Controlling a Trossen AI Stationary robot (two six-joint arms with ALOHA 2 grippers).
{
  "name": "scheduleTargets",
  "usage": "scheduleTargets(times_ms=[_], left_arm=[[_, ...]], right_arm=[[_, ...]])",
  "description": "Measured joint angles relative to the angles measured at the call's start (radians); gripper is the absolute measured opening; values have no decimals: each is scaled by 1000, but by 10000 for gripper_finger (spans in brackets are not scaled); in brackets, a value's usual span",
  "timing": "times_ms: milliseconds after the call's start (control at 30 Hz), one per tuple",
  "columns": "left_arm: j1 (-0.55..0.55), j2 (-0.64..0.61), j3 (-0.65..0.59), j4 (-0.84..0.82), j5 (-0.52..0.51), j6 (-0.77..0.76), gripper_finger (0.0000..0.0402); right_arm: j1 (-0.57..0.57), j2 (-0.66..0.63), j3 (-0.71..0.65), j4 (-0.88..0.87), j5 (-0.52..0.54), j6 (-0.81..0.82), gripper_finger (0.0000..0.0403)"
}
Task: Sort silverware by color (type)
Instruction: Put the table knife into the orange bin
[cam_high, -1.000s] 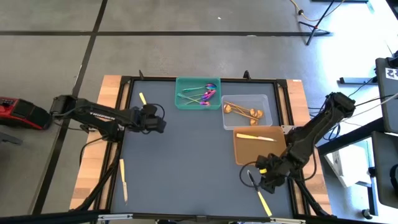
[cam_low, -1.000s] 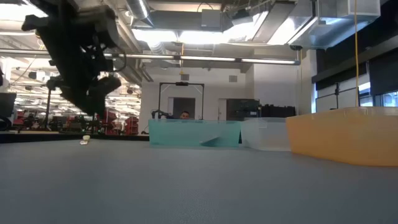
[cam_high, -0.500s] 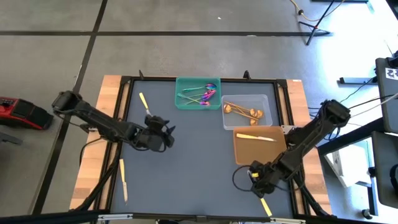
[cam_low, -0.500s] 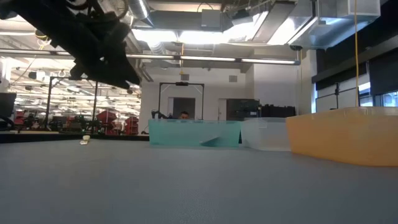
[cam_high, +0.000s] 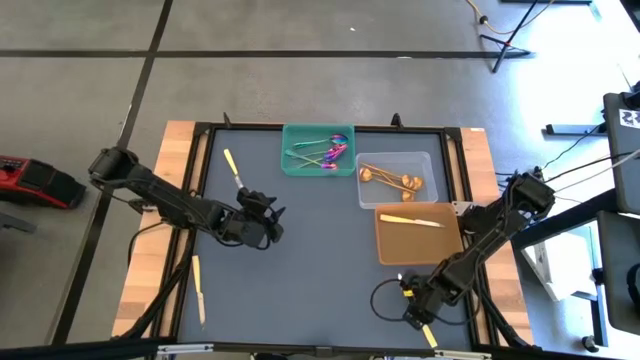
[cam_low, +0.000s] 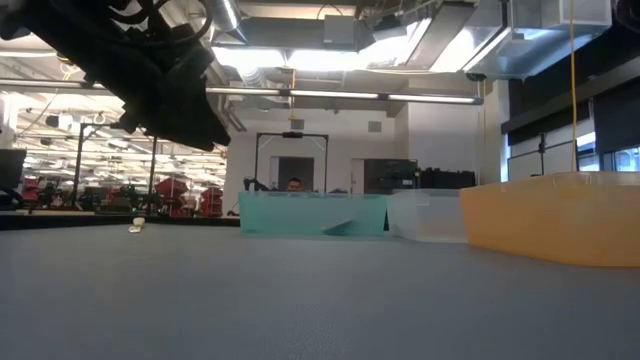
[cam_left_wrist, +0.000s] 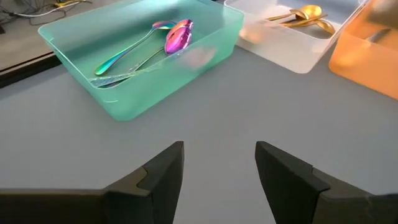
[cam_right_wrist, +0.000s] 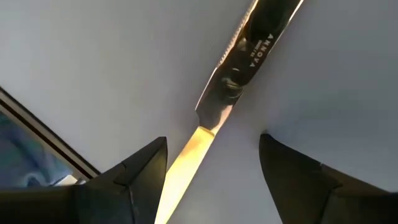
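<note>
1. The right gripper (cam_high: 418, 318), lower right of the high view, has its jaws wide open over a pale yellow flat knife (cam_right_wrist: 214, 106) lying on the grey tabletop (cam_high: 300, 270).
2. The left gripper (cam_high: 268, 225), centre left, has its jaws open and empty.

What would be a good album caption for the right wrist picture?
Open right gripper poised low over a pale yellow knife lying on the grey table.

Grey table mat (cam_high: 300, 250); green tray (cam_high: 318, 150) holds iridescent purple spoons (cam_left_wrist: 177, 36), clear tray (cam_high: 397, 178) gold spoons (cam_high: 390, 178), orange tray (cam_high: 418, 234) a pale yellow knife (cam_high: 412, 221); black grippers
</note>
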Motion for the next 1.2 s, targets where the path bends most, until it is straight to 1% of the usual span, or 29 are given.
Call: scheduleTargets(times_ms=[133,233,367,500,567,667,767,900,1067,1200], left_arm=[[1,6,0,13,1,0,195],[0,6,0,14,1,0,195],[0,6,0,17,1,13,195],[0,6,0,16,24,15,195],[0,6,0,17,48,16,195],[-1,6,0,16,55,16,195],[0,6,0,17,55,16,195],[0,5,0,17,51,16,195],[0,5,0,29,51,16,195],[-8,5,0,40,51,16,195]], right_arm=[[1,20,0,-6,31,-1,245],[1,26,1,-33,32,-3,220],[1,28,0,-65,49,-18,153],[3,28,-2,-79,92,-81,81],[3,28,-3,-87,100,-101,51],[3,28,-2,-89,93,-140,17],[3,28,8,-99,90,-174,9],[3,33,60,-153,96,-248,23],[-3,36,162,-266,216,-375,16],[-1,34,243,-304,290,-518,13]])
